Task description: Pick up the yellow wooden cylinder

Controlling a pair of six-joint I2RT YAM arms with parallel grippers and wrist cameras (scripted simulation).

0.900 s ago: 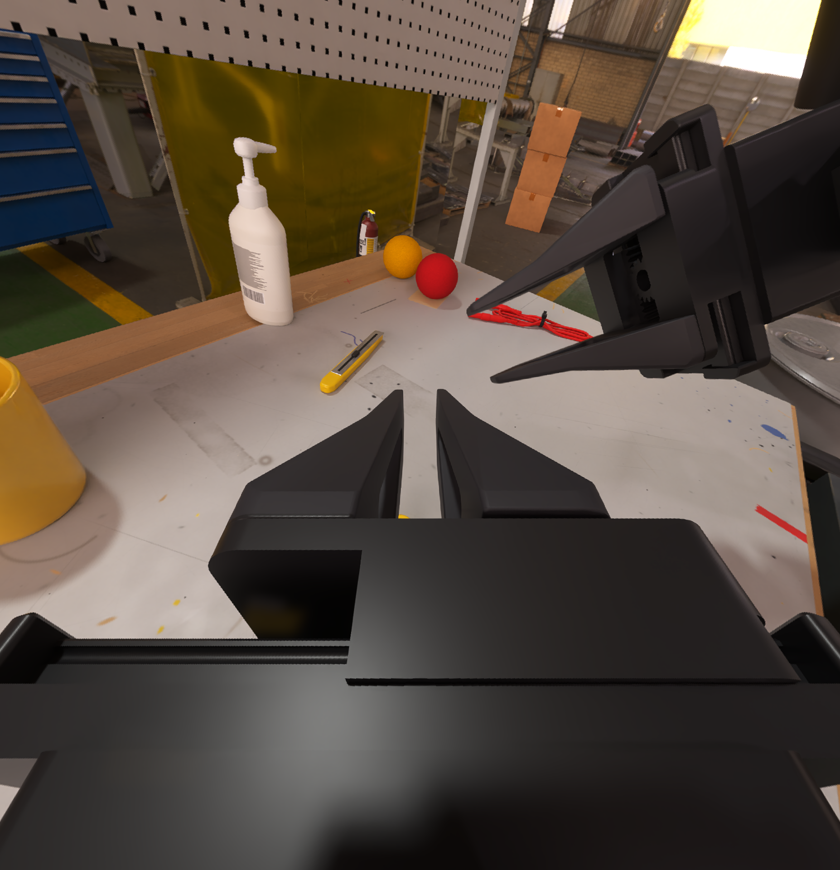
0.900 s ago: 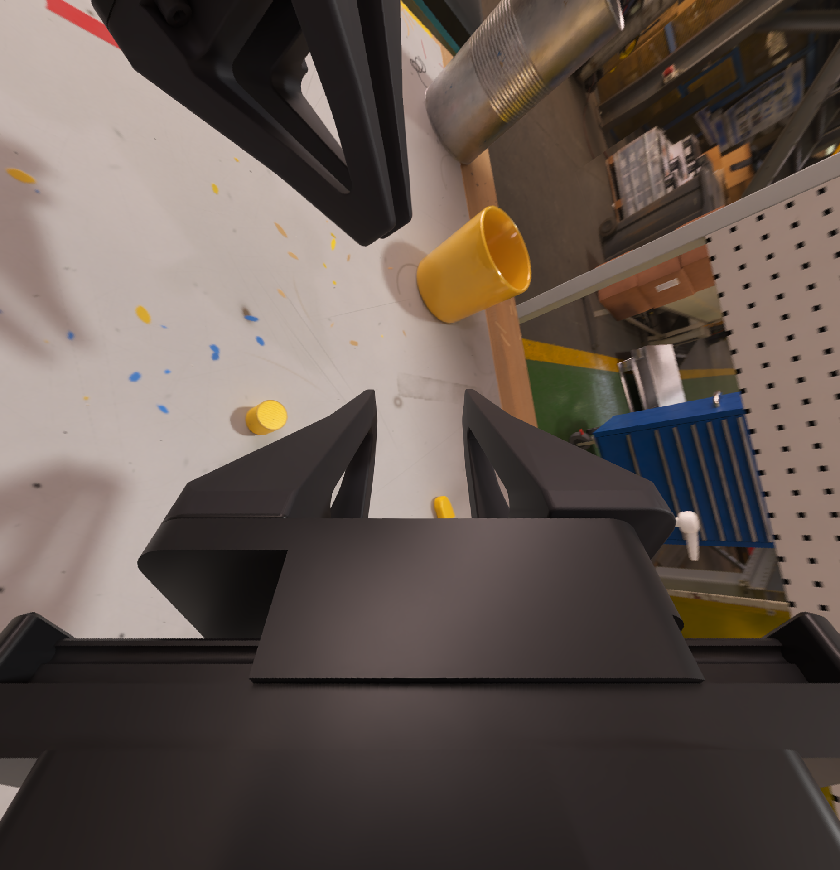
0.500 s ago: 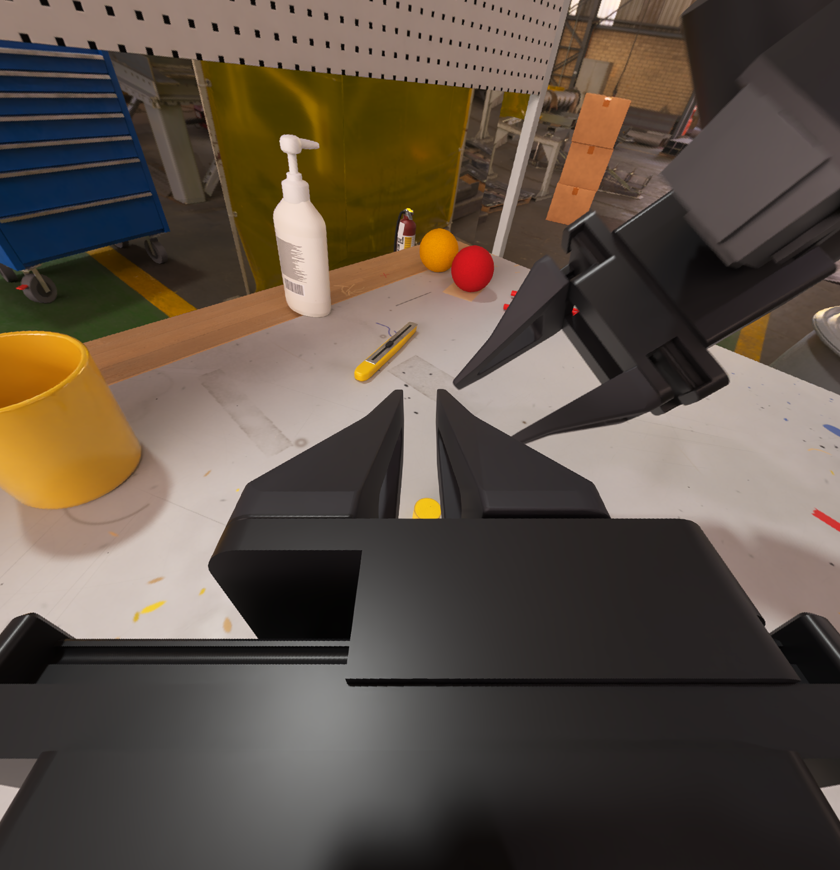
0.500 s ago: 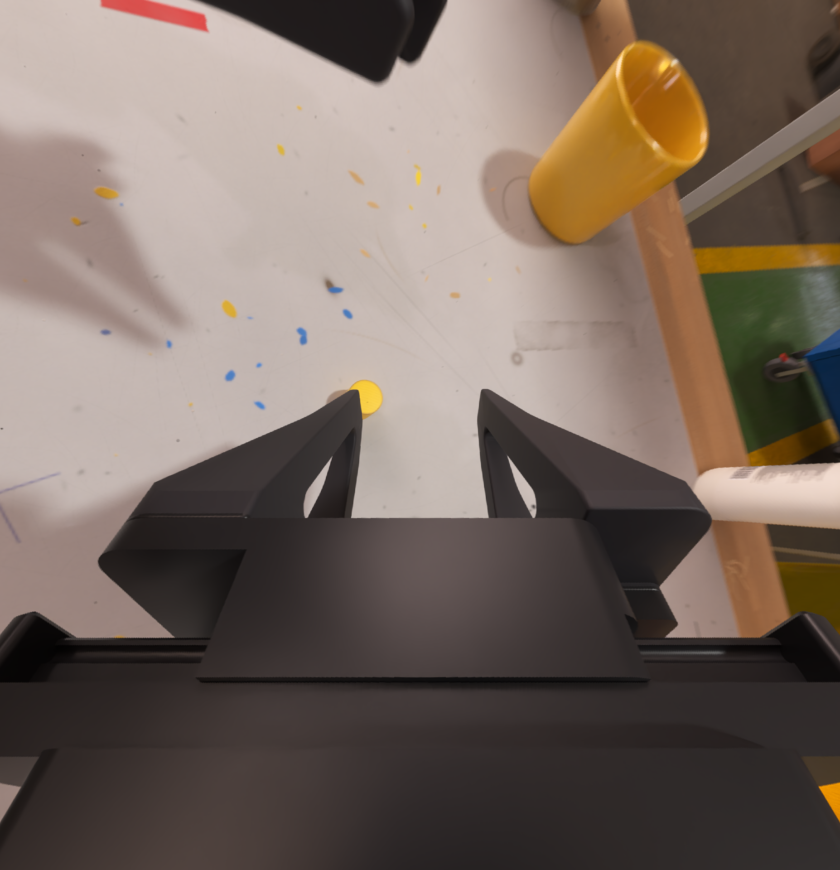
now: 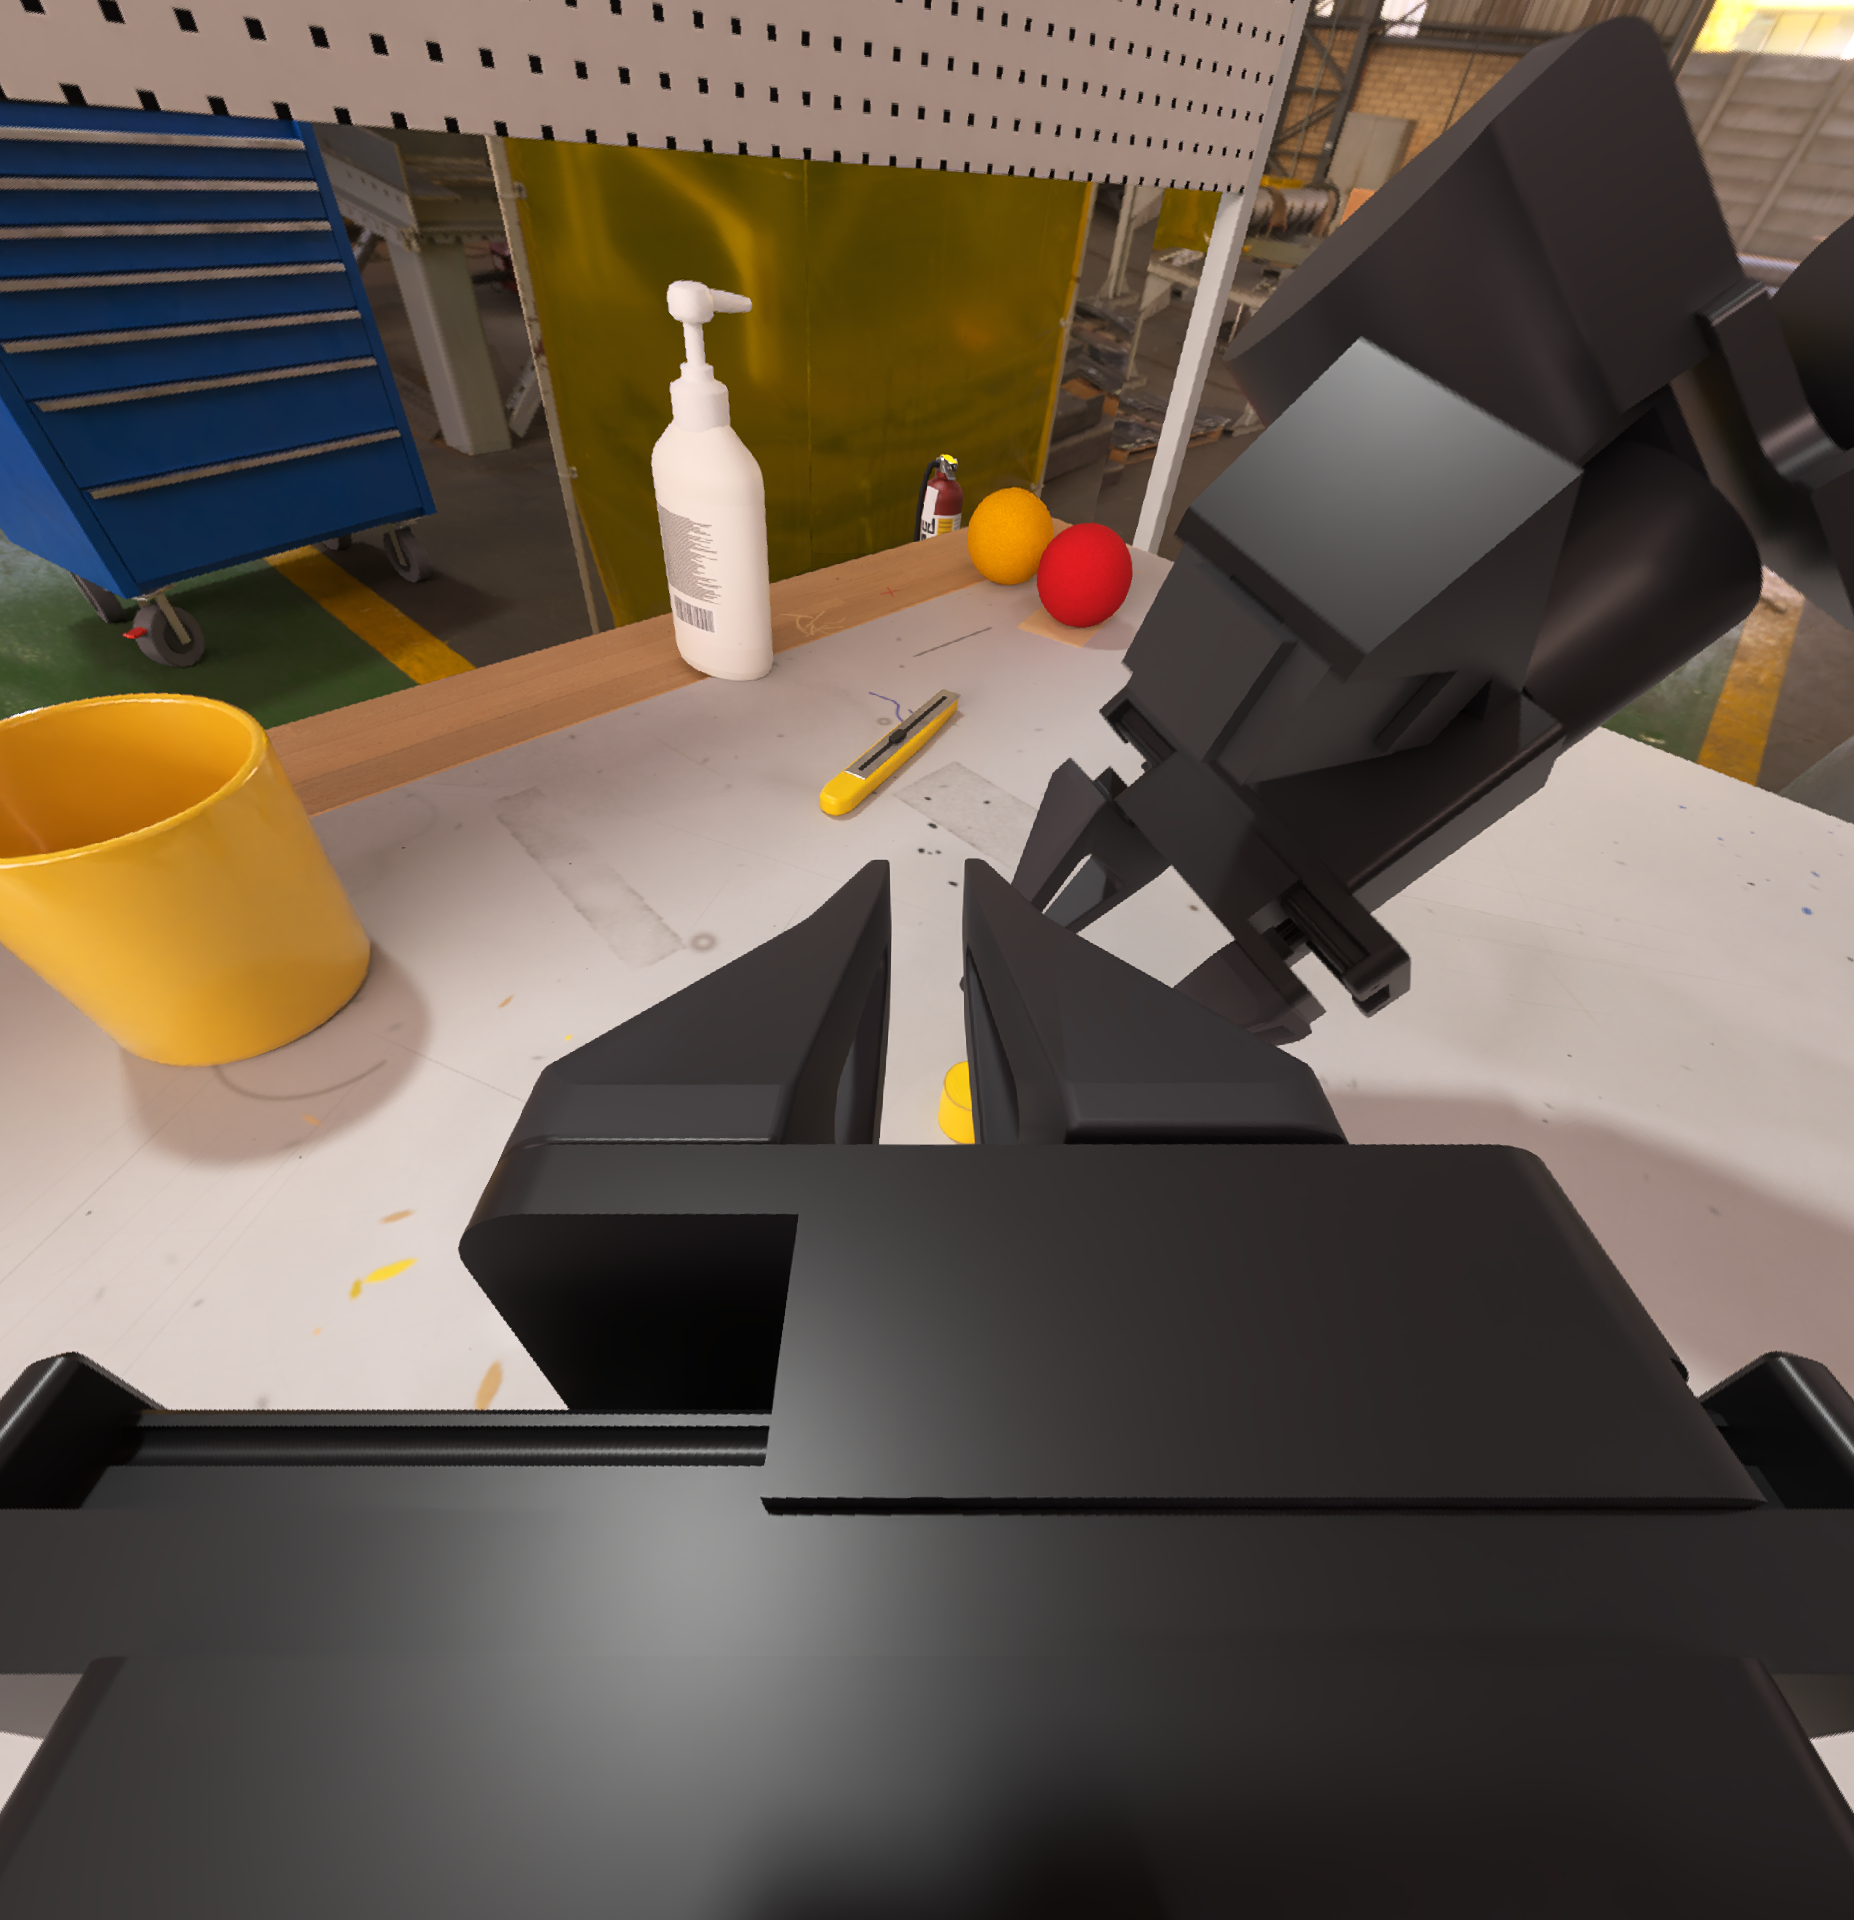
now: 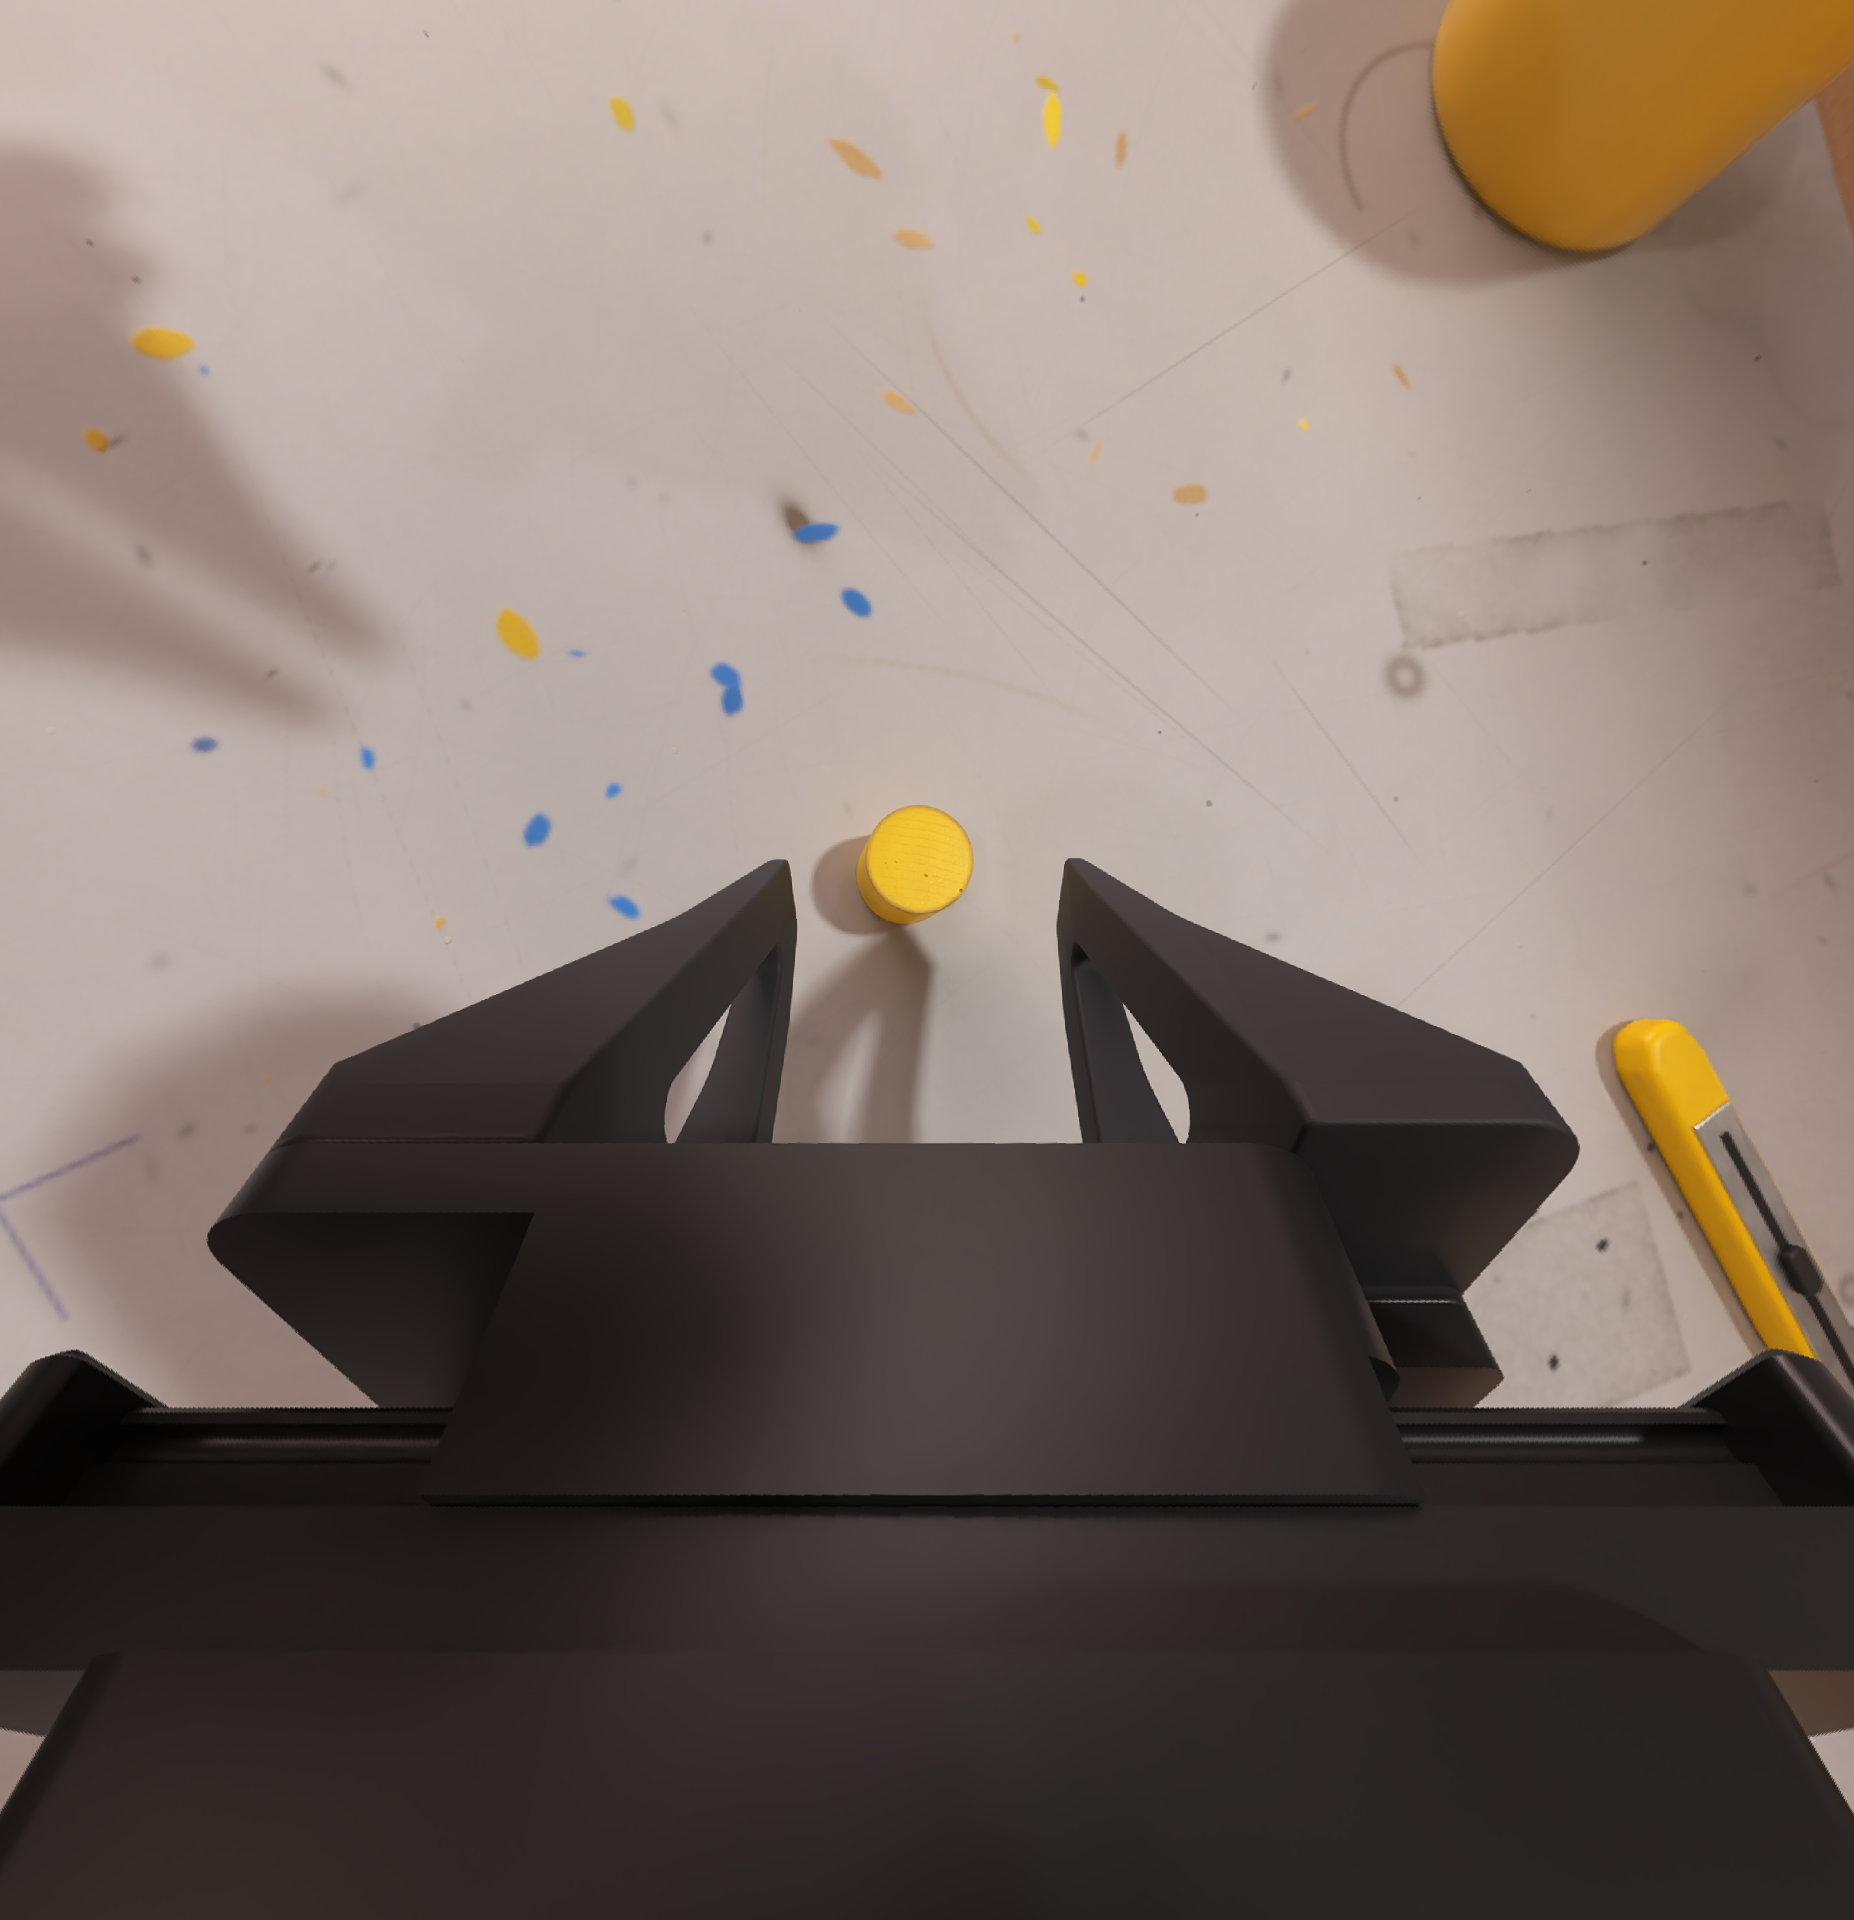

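Workshop bench, pale top [image 6: 1318,727] flecked with blue and yellow paint; pegboard and a blue drawer cabinet [image 5: 175,332] beyond its far edge; white pump bottle [image 5: 710,520], orange ball [image 5: 1009,535] and red ball [image 5: 1084,575] along the far wooden strip; yellow cup [image 5: 154,883] at far left; yellow utility knife [image 6: 1723,1184] lying flat, right of the right gripper.

Yellow wooden cylinder [image 6: 916,864] stands upright on the bench, apart from everything else; in the right wrist view it sits just ahead of the fingertips and a little left of the centreline, nearer the left finger.

Right gripper [image 6: 928,883]: fingers spread well wider than the cylinder, nothing held, pointing down at the bench. Left gripper [image 5: 925,883]: fingers nearly closed, narrow gap, nothing between them; the cylinder only shows through that gap, on the bench behind.

Step in hand, as judged: final alignment and descent of the right gripper. To do it well: nudge so the cylinder is centred between the fingers; come straight down until the pads bracket its side wall, not its top face; close slowly and evenly, since an off-centre squeeze could tip or roll so small a piece; lift vertically; keep clear of the left gripper, which is close by.
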